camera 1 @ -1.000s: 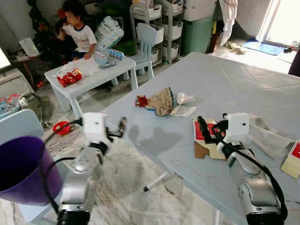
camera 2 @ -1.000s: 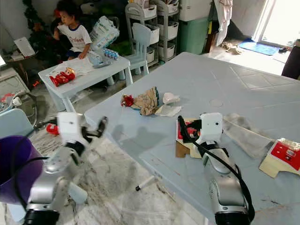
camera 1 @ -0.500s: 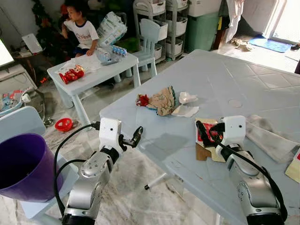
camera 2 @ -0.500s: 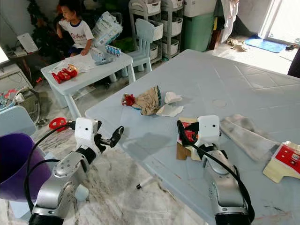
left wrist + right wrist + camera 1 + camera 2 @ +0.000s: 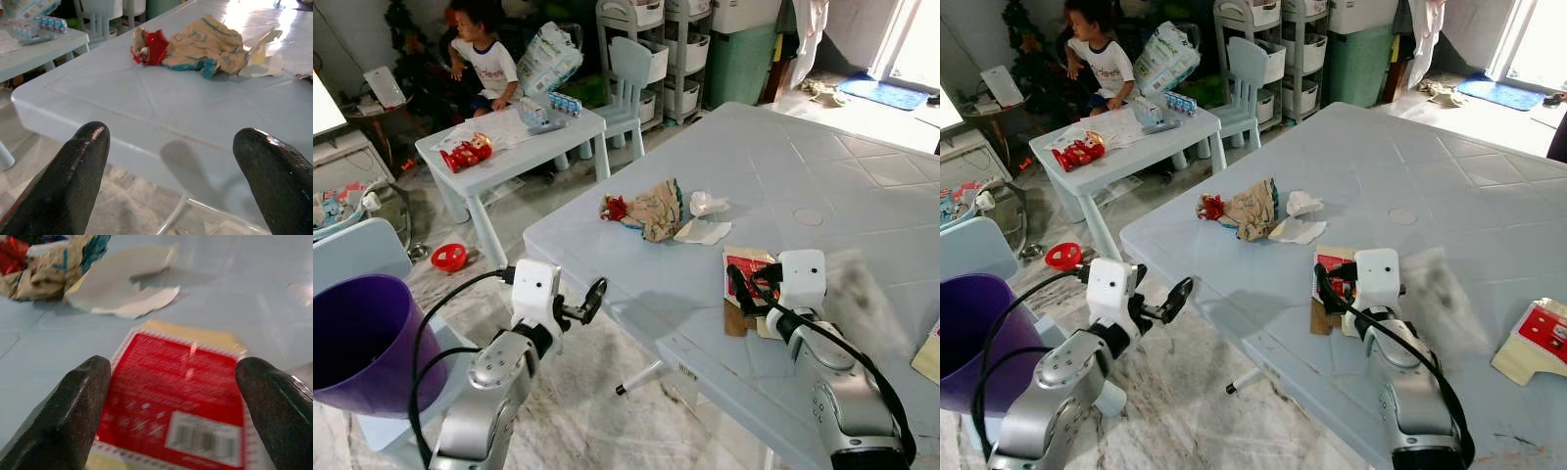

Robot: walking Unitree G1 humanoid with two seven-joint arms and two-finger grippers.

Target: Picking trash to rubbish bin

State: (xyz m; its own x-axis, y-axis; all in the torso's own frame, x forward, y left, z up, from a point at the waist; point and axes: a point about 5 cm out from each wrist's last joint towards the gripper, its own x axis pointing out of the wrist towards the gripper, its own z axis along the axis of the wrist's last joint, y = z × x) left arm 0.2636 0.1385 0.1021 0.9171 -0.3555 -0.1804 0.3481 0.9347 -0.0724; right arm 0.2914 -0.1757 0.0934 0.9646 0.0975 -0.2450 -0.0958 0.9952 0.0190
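The red card [image 5: 171, 396] lies flat near the bench's [image 5: 862, 157] front edge, between the right gripper's [image 5: 751, 286] wide-open, empty fingers [image 5: 78, 401]. To lift it well, the fingers should probably slide under an edge. Crumpled wrappers [image 5: 651, 209] sit toward the bench's left corner. The left gripper [image 5: 587, 299], spread and empty, has moved away from that corner. The purple bin [image 5: 357, 343] waits left.

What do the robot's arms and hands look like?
Both arms are shiny silver tubes with black cables looping alongside. Each wrist carries a white boxy block. The left gripper and right gripper each have two long, rounded black fingers, like tongs.
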